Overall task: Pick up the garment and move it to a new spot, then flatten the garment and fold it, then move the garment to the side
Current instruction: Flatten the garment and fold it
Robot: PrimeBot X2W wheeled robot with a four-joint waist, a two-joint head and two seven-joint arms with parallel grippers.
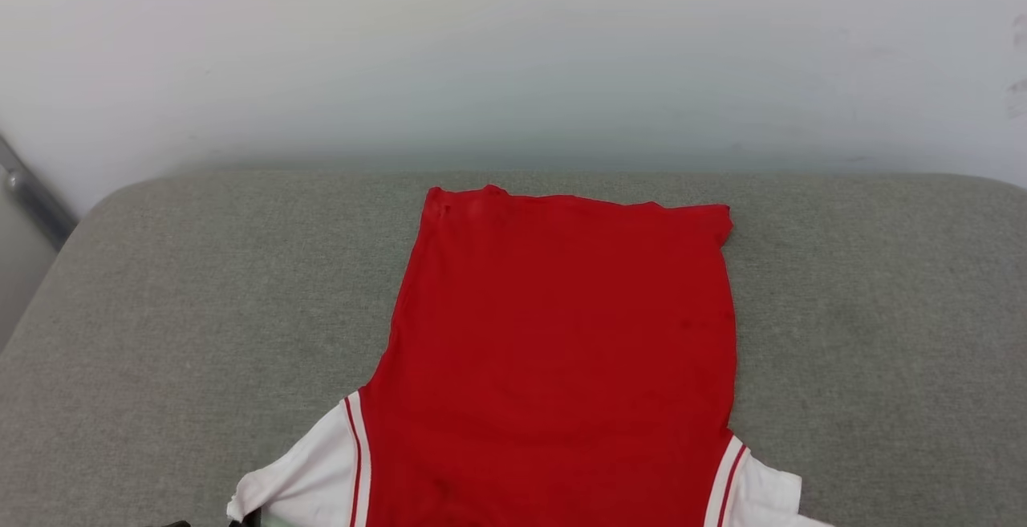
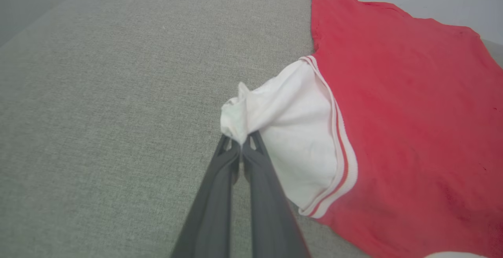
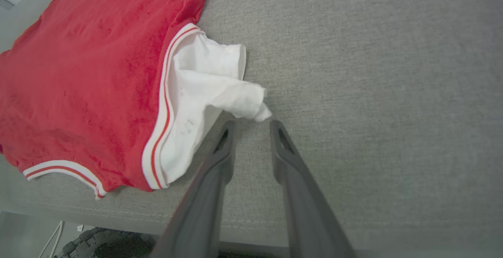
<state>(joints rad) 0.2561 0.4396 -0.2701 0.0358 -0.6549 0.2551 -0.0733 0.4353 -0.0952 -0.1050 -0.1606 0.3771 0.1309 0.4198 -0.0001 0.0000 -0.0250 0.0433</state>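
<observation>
The red garment [image 1: 562, 334] lies spread on the grey cushion, plain red side up, hem toward the wall and white sleeves toward me. My left gripper [image 2: 240, 142] is shut on the bunched tip of one white sleeve [image 2: 290, 132], lifting it slightly off the cushion. My right gripper [image 3: 251, 123] stands open just short of the other sleeve's tip [image 3: 251, 103], which curls up in front of its fingertips. A red-white striped collar trim [image 3: 63, 169] shows at the near edge. The chest letters are hidden underneath.
The grey fabric cushion [image 1: 160, 310] runs to a pale wall [image 1: 513, 54] behind. A metal bar [image 1: 32, 198] slants at the far left. The cushion's front seam and edge [image 3: 118, 215] lie just below the collar, with cables and floor beneath.
</observation>
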